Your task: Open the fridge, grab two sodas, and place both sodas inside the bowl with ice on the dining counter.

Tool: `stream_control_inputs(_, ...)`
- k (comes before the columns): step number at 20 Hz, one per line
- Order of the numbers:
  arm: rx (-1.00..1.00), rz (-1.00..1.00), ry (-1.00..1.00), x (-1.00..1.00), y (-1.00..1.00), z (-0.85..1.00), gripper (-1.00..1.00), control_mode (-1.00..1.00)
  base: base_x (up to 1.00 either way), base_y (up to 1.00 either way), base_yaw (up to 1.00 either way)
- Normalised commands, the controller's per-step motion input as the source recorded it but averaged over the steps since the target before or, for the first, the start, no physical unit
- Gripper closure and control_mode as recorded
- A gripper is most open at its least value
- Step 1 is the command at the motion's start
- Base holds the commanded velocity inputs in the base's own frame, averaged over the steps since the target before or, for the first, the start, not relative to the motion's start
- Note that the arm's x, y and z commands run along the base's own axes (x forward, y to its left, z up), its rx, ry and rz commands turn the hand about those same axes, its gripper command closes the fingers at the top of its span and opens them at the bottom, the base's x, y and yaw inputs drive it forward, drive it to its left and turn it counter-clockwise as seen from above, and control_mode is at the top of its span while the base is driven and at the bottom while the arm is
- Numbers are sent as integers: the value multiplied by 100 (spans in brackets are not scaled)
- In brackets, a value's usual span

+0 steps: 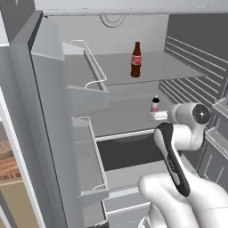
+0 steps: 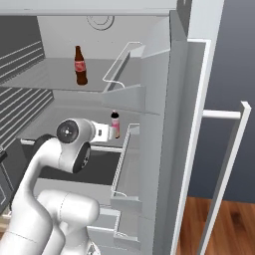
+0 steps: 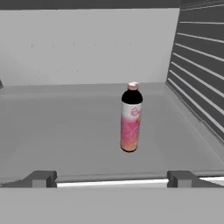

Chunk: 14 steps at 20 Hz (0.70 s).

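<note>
Spread wide, the pincer [image 3: 112, 178] is being held level before the pink-labelled bottle [image 3: 131, 117] on the middle shelf [image 3: 65, 131] of the fridge [image 1: 31, 111], for straight reaching; the cola bottle [image 1: 136, 60] is standing above.

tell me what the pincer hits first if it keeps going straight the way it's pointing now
Most likely the pink-labelled bottle, upright on the fridge shelf, a bit right of centre between the open pincer tips. Depth is unclear; nothing else stands before it.
</note>
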Motion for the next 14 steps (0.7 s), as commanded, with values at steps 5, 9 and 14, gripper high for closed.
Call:
stream_control_inputs(5,4,0,-1,34,-20,0,-100,-100,0,0,0)
stream_control_inputs(9,-3,0,6,32,-3,0,-100,-100,0,0,0)
stream_control_inputs(14,0,0,0,29,-1,0,-100,-100,0,0,0)
